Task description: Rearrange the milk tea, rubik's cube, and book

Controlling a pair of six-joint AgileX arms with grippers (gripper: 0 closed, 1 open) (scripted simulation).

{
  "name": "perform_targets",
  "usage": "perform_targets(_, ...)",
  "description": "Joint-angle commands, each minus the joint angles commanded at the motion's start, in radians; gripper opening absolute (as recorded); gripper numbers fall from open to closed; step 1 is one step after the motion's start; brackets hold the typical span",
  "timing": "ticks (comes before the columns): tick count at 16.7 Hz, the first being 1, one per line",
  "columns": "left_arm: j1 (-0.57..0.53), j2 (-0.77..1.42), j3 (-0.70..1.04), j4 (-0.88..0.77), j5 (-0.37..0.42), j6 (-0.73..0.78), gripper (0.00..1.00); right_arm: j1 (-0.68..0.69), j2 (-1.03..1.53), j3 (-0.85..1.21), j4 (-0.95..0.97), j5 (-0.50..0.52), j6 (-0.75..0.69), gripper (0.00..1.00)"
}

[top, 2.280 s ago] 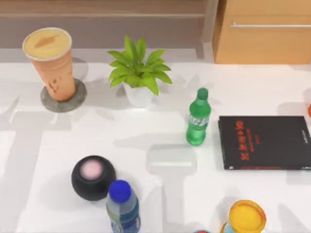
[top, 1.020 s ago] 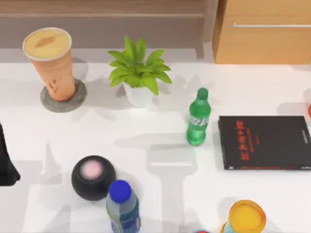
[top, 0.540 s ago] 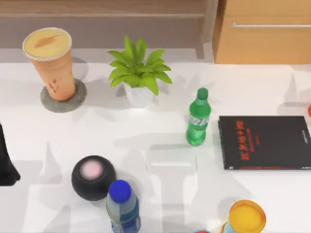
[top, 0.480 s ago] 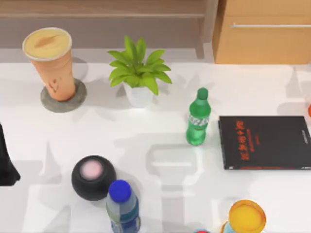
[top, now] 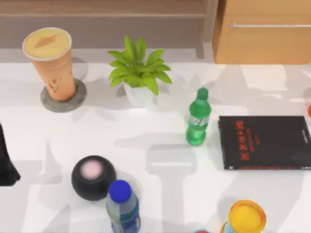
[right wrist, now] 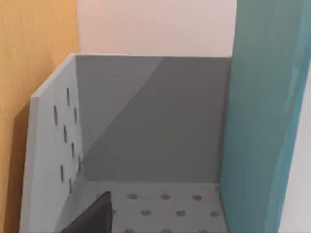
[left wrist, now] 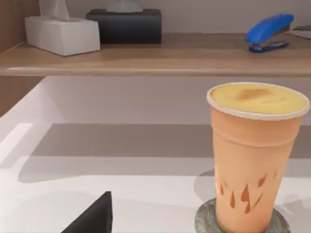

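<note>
Orange-tan and tall, the milk tea (top: 48, 63) stands upright on a grey round coaster (top: 68, 101) at the far left of the white surface (top: 160, 194), exactly where it stood 2.3 s ago. What has come since then is the dark bulk of the left arm (top: 6, 162) at the surface's left edge, well apart from the cup; over the last second it has not moved. The left wrist view looks at the milk tea (left wrist: 255, 160) from the side, with a wooden shelf (left wrist: 155, 58) behind it carrying a tissue box (left wrist: 60, 34) and a blue stapler (left wrist: 269, 31). A dark wedge of the left claw (left wrist: 92, 218) sits low in that view, and I cannot tell whether the claw is apart or together.

The potted plant (top: 138, 73), green bottle (top: 198, 119), black book with red characters (top: 265, 141), black sphere (top: 93, 177) and blue-capped bottle (top: 122, 206) all keep their places. Only the shadows on the right of the surface have shifted.

The right wrist view shows a teal-blue upright slab against a grey perforated holder (right wrist: 146, 121). The right claw (right wrist: 92, 213) is a dark wedge there, and its state cannot be told.
</note>
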Motion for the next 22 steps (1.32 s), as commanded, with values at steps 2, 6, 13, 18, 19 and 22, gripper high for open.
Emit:
perform_targets(2, 0.000, 0.000, 0.000, 0.000, 0.000, 0.000, 1.00, -0.025, 0.105, 0.081, 0.033, -0.024, 0.001, 1.00)
perform_targets(6, 0.000, 0.000, 0.000, 0.000, 0.000, 0.000, 1.00, -0.049, 0.199, 0.155, 0.064, -0.046, 0.003, 1.00)
perform_targets(13, 0.000, 0.000, 0.000, 0.000, 0.000, 0.000, 1.00, -0.041, 0.220, 0.188, 0.052, -0.038, 0.002, 1.00)
perform_targets(18, 0.000, 0.000, 0.000, 0.000, 0.000, 0.000, 1.00, -0.027, 0.285, 0.286, 0.020, -0.023, 0.002, 1.00)
perform_targets(19, 0.000, 0.000, 0.000, 0.000, 0.000, 0.000, 1.00, -0.024, 0.295, 0.301, 0.014, -0.020, 0.002, 1.00)
perform_targets(22, 0.000, 0.000, 0.000, 0.000, 0.000, 0.000, 1.00, -0.023, 0.299, 0.306, 0.012, -0.019, 0.002, 1.00)
